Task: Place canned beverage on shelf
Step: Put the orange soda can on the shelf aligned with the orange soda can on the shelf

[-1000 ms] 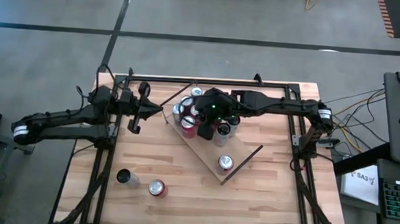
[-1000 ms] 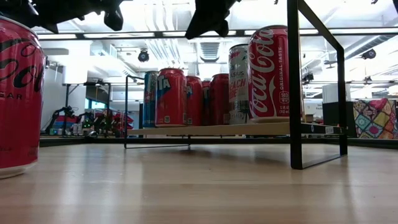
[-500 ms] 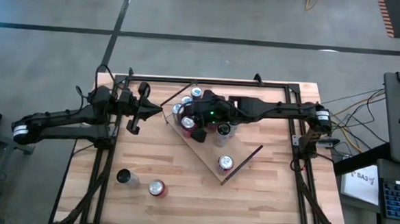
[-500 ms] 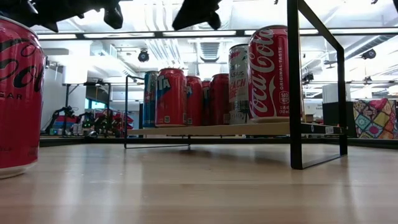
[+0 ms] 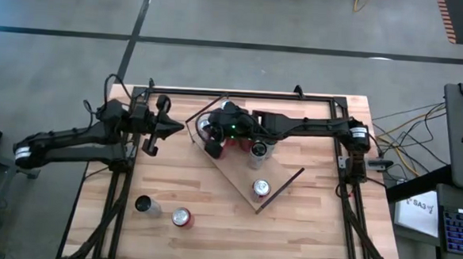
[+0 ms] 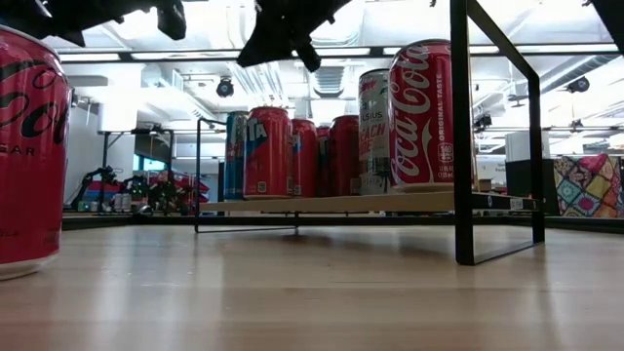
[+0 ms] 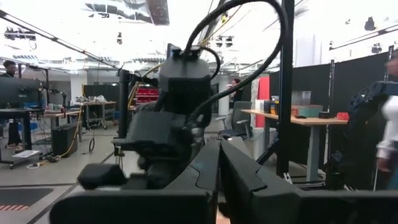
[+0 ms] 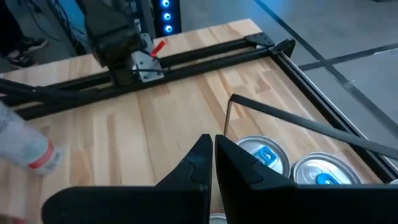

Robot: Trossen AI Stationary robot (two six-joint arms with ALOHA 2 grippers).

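Wooden shelf (image 5: 241, 177) holds several cans (image 5: 256, 150). Right hand (image 5: 211, 148) hovers above its far-left end, fingers pressed together, empty. Left hand (image 5: 176, 127) waits, also closed. Next, I think, fetching a loose can (image 5: 181, 217) from the counter (image 5: 306, 228).

From my feed the plank table (image 5: 178, 246) sits on a grey concrete floor (image 5: 221, 18) with a dark line (image 5: 299, 47) running across it, and there's a desk with a keyboard (image 5: 458, 229) off to one side. Looking level across the room I get bright strip ceiling lights (image 6: 390, 51), a colourful patchwork thing (image 6: 587, 185), and cluttered workbenches (image 6: 136, 190). One wrist cam also catches a wooden desk (image 7: 292, 116) against black partition panels (image 7: 354, 93).
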